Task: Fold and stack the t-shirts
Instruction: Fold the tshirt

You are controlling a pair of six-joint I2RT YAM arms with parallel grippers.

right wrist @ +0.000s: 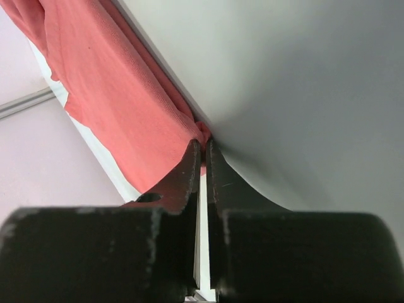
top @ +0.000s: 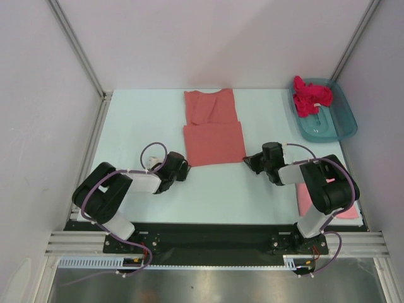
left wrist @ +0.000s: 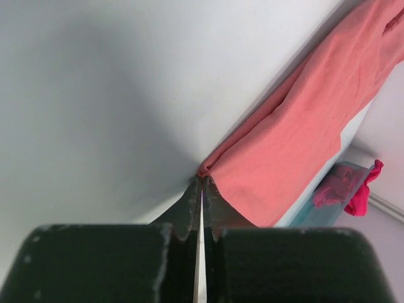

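The salmon shirt (top: pixel 213 142) lies mid-table, its long axis pointing away from the arms. The left claw (top: pixel 185 165) and right claw (top: pixel 247 160) are each closed on one near corner, equally near.

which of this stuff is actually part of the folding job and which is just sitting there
In the job: salmon shirt, left hand and right hand shut on its near corners; magenta shirt; pale pink shirt.
Just there: teal tub; table.

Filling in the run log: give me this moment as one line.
left gripper: shut on salmon t-shirt near-left corner | right gripper: shut on near-right corner | magenta t-shirt: in teal tub
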